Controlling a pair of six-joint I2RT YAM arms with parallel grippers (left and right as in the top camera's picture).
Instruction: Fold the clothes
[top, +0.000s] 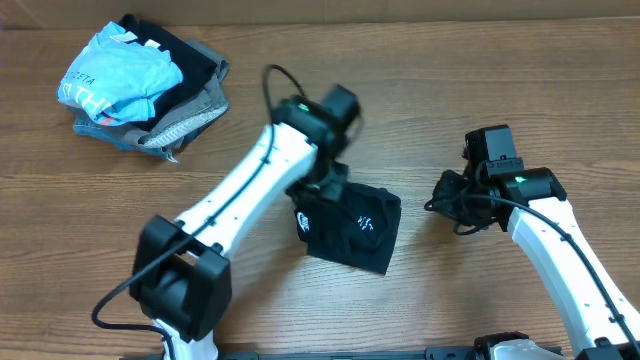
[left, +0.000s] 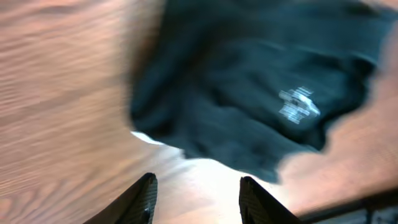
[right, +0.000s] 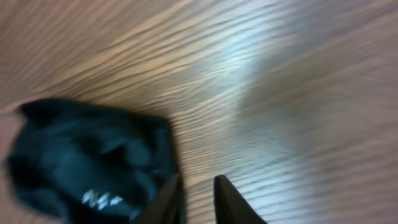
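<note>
The black T-shirt (top: 352, 225) lies folded into a small bundle on the wooden table (top: 480, 90), white print facing up. My left gripper (top: 325, 182) hovers over its upper left edge. In the left wrist view the jaws (left: 198, 182) are open and empty above bare wood, with the shirt (left: 249, 93) just ahead. My right gripper (top: 448, 203) is to the right of the shirt, clear of it. In the right wrist view its fingers (right: 198, 182) are only narrowly apart with nothing between them, and the shirt (right: 87, 158) lies to their left.
A pile of other clothes sits at the table's far left corner: a light-blue shirt with white lettering (top: 120, 75) on top of grey folded garments (top: 190, 118). The left arm (top: 240, 195) crosses the table diagonally from the front left.
</note>
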